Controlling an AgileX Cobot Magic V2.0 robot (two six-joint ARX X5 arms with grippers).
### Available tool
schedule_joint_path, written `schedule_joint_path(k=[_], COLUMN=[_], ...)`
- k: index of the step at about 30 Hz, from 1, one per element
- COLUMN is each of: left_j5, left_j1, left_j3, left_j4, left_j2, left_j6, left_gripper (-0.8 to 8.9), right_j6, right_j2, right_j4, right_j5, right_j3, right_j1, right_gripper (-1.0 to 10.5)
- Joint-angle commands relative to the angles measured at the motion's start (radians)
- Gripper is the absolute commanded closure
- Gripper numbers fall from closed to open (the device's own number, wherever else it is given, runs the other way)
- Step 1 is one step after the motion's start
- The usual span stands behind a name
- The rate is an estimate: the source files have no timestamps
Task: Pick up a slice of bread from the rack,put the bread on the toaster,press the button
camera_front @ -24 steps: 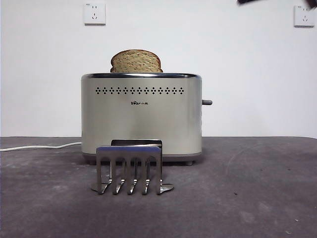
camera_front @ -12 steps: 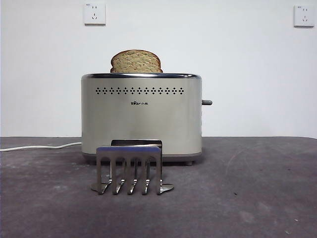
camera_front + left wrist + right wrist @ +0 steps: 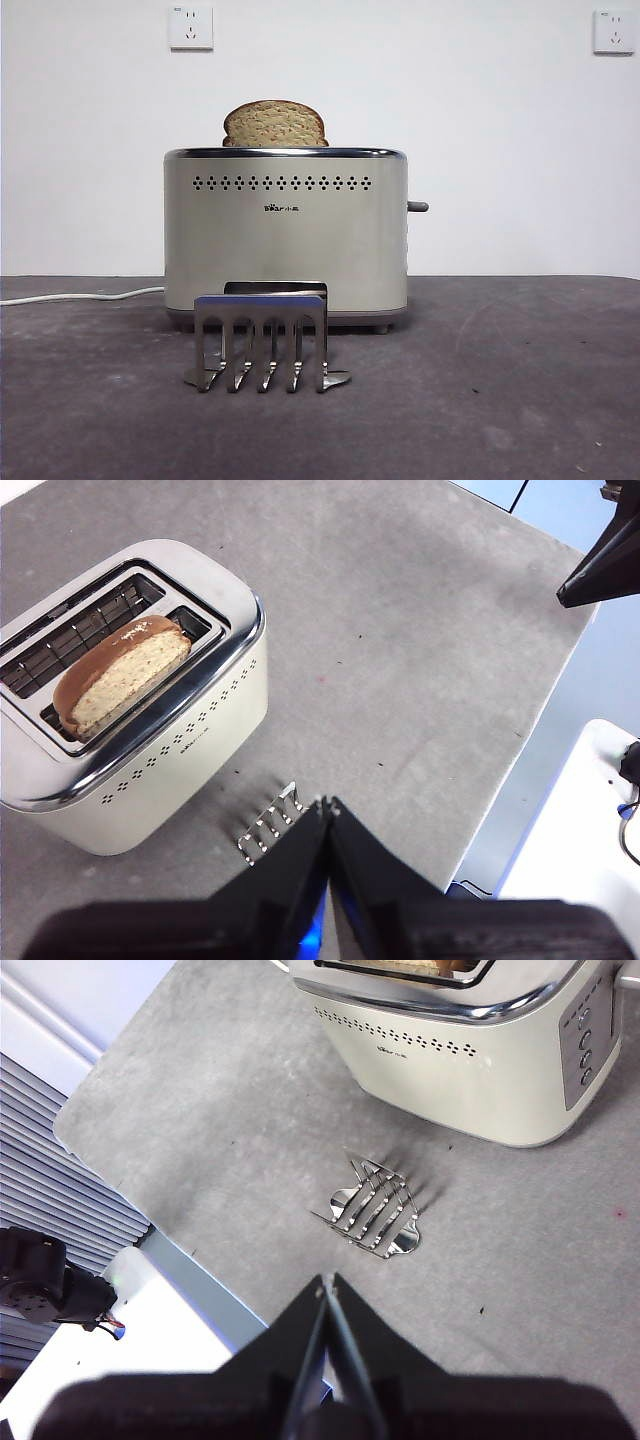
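Observation:
The slice of bread (image 3: pixel 275 124) stands in a slot of the cream toaster (image 3: pixel 285 240), its domed top sticking out above the chrome rim; it shows in the left wrist view (image 3: pixel 120 672) too. The silver rack (image 3: pixel 262 340) stands empty in front of the toaster. It also shows in the left wrist view (image 3: pixel 271 822) and the right wrist view (image 3: pixel 372 1209). My left gripper (image 3: pixel 327 805) is shut and empty, high above the table near the rack. My right gripper (image 3: pixel 326 1282) is shut and empty, high above the table's edge. Neither arm shows in the front view.
The toaster's lever knob (image 3: pixel 417 206) sticks out on its right end, and a column of buttons (image 3: pixel 582 1042) sits on that end. A white cord (image 3: pixel 80 296) runs left from the toaster. Two wall sockets (image 3: pixel 191 27) are behind. The other arm's dark tip (image 3: pixel 605 560) shows in the left wrist view.
A black arm tip at the top right corner of the front view one second ago has gone out of view. Bread, toaster and rack have not moved.

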Motion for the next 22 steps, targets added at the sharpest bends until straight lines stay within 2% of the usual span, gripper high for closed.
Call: schedule_joint_path(k=[1,13,19,22], left_j5=[-0.002,-0.002,-0.059,-0.055], left_j1=[-0.001,-0.001,0.018,0.065], left_j3=[-0.009,-0.009,-0.009,-0.010], left_j4=[0.005,0.007,0.096,0.129], left_j2=[0.000,0.000,-0.010,-0.036], left_j6=[-0.003,-0.003,0.003,0.062], left_gripper=[8.16,8.16,8.16,8.16], right_j6=[-0.010,-0.010,-0.010,-0.010], right_j2=[0.000,0.000,0.000,0.000], right_j4=[0.002,0.003,0.003,0.003], right_j5=[0.002,0.003,0.002,0.003], right_j3=[-0.007,-0.007,-0.007,-0.007], right_j1=[-0.001,-0.001,-0.001,-0.001], right_gripper=[9.5,9.5,9.5,9.5])
